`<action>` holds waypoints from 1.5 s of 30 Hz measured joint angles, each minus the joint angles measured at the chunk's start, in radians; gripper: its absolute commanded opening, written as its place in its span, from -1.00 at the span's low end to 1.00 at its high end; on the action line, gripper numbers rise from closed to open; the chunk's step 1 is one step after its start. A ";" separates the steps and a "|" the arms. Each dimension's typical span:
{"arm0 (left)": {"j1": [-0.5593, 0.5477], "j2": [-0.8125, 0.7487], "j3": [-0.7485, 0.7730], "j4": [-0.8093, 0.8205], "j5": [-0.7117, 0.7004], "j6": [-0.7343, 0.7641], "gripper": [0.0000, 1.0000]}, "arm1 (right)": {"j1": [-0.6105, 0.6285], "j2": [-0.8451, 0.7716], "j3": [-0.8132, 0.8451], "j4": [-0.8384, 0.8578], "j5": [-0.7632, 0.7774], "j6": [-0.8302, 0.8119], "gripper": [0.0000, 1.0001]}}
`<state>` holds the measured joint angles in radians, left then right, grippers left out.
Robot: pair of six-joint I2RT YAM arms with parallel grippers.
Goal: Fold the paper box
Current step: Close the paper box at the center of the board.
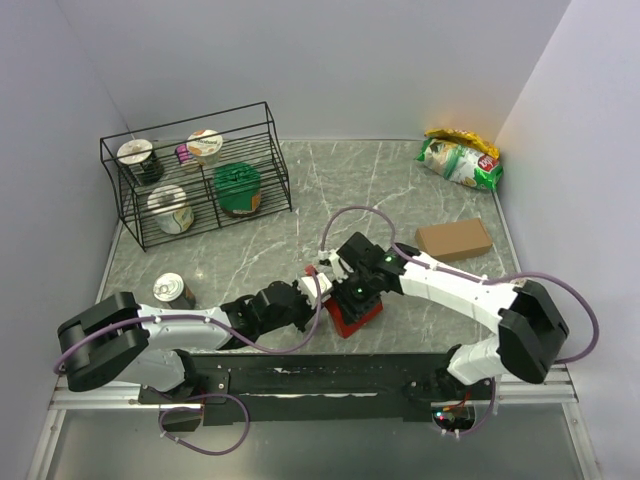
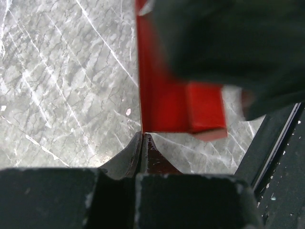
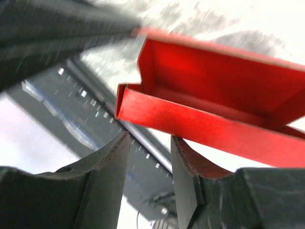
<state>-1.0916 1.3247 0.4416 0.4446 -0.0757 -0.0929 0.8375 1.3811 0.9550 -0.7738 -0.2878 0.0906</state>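
From above, my right end effector (image 1: 360,292) hides most of the paper box (image 1: 347,323). In my left wrist view, a blurred dark shape (image 2: 228,43) covers its upper right, and the top edge cuts it off.

A grey marble-patterned table (image 1: 400,190) carries everything. At its far left stands a black wire rack (image 1: 185,122). In front of the rack, near the left edge, a can (image 1: 173,291) stands upright. In the far right corner lie crumpled snack bags (image 1: 460,160), and nearer on that side a plain brown cardboard box (image 1: 453,239) lies flat. The red paper box (image 1: 352,316) is held up off the surface close to the near edge, mostly hidden from above
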 measured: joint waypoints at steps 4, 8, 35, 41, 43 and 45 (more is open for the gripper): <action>0.005 0.009 0.002 0.007 0.006 0.003 -0.98 | -0.001 0.063 0.008 0.057 0.036 -0.001 -0.07; 0.019 0.031 0.004 0.009 0.012 0.003 -0.98 | -0.011 0.109 0.014 0.108 0.050 -0.002 -0.07; 0.307 0.264 0.170 -0.068 0.254 -0.002 -0.98 | -0.151 0.293 0.132 0.218 -0.008 0.120 0.74; 0.360 0.264 0.187 -0.043 0.341 0.027 -0.98 | -0.239 0.252 0.150 0.171 -0.052 -0.007 0.99; 0.361 0.264 0.192 -0.030 0.367 0.034 -0.98 | -0.268 0.251 0.173 0.143 -0.081 -0.097 0.99; 0.362 0.264 0.193 -0.023 0.396 0.058 -0.98 | -0.285 0.251 0.200 0.129 -0.093 -0.180 0.99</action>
<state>-0.7300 1.5883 0.6342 0.4217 0.3199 -0.0345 0.5529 1.6318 1.1549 -0.6453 -0.3809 -0.0895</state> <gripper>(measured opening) 0.020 0.993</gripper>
